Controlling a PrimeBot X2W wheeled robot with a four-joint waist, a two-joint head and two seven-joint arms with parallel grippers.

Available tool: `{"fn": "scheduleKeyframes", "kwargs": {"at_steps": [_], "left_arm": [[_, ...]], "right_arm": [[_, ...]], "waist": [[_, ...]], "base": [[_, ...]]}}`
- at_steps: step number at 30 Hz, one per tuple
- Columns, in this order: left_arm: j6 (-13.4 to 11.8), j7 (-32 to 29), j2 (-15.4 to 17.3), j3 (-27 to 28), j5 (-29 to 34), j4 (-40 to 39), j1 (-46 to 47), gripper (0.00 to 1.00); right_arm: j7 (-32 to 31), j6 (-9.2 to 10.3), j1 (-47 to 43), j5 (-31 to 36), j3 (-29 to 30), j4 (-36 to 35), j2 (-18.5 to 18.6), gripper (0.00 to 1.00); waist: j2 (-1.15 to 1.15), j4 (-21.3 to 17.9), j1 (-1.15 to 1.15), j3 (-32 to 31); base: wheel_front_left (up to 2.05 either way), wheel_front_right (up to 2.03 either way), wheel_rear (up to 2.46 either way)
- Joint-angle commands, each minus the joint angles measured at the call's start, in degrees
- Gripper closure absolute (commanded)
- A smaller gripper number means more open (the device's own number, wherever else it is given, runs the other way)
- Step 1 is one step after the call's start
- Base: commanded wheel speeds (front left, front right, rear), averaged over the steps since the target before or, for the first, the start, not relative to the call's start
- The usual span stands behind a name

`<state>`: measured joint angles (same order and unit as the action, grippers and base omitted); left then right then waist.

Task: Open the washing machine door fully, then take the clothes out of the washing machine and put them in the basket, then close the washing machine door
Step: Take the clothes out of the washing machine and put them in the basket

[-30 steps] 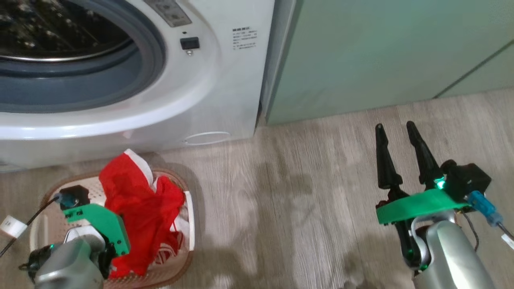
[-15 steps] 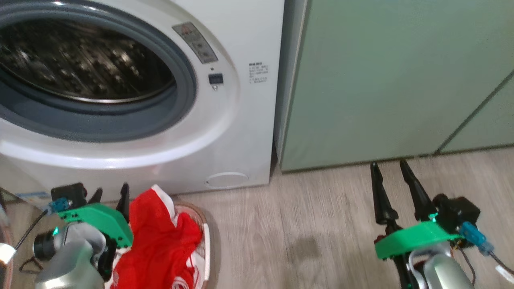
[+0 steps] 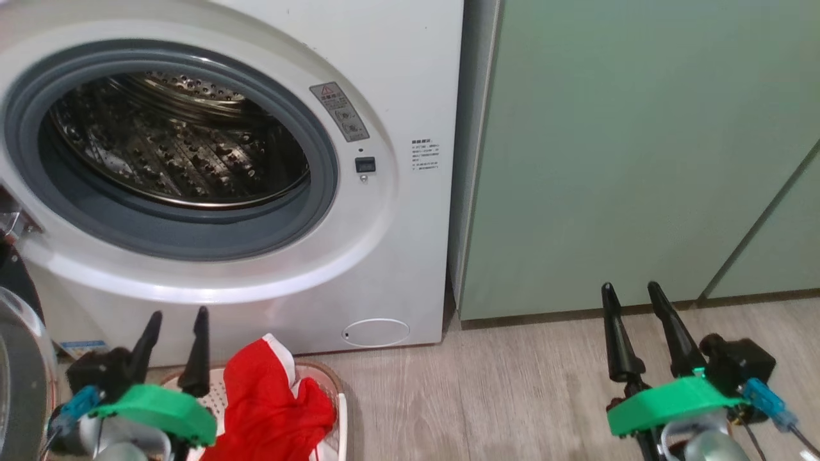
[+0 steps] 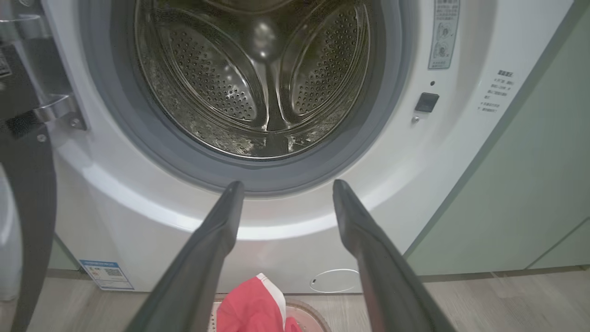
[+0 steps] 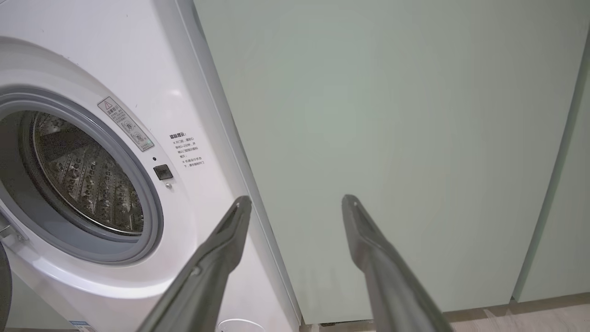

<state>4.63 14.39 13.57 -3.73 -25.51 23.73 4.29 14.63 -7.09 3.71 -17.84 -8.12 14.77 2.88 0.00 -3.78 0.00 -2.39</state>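
Head view: a white front-loading washing machine (image 3: 397, 96) is filling the upper left. Its porthole is standing open, w/ a grey rubber gasket (image 3: 192, 234) ringing a shiny perforated steel drum (image 3: 179, 147) that is showing through to its back wall. The washing machine door (image 3: 16, 358) is hanging swung out to the left, w/ just a slice of its black rim & clear glass bowl showing at the far left edge. The clothes (image 3: 275, 410), bright red w/ white trim, are lying heaped in the basket (image 3: 338, 416), rising above its rim. The basket is sitting on the wood-look floor (image 3: 487, 397) just in front of the machine, below & left of the small round flap (image 3: 376, 332). The L gripper (image 3: 179, 314) is hovering over the basket's left part, just beside the red heap, fingers spread wide & gripping nothing. In the left wrist view those fingers (image 4: 216, 230) are framing the porthole's lower lip, w/ red fabric peeking up between them at the bottom. The R gripper (image 3: 629, 287) is hanging well apart to the right, over bare floor in front of the pale-green cabinets (image 3: 608, 160), fingers likewise spread & empty. In the right wrist view it is pointing at a cabinet door beside the machine's right edge.
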Motion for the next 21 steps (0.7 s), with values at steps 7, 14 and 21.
{"fn": "scheduleKeyframes", "kwargs": {"at_steps": [7,14,21], "left_arm": [[0.5,0.6,-0.1,7.8,3.0,-2.2,0.6,0.0],[1.2,0.6,-1.4,10.9,4.7,-1.4,1.2,0.0],[1.5,0.6,-2.3,11.7,7.3,0.3,3.2,0.0]], "right_arm": [[0.4,-0.4,-0.5,-0.4,-0.1,-1.8,0.0,0.0],[0.4,-0.4,-0.9,-0.4,0.2,-1.5,0.0,0.0],[0.4,-0.4,-1.0,-0.7,0.3,-1.1,0.0,0.0]], "waist": [[0.0,0.0,0.0,-1.0],[0.0,-0.2,0.0,-0.8],[0.0,-0.5,0.0,-0.6]], "base": [[0.0,0.0,0.0],[0.0,0.0,0.0],[0.0,0.0,0.0]]}}
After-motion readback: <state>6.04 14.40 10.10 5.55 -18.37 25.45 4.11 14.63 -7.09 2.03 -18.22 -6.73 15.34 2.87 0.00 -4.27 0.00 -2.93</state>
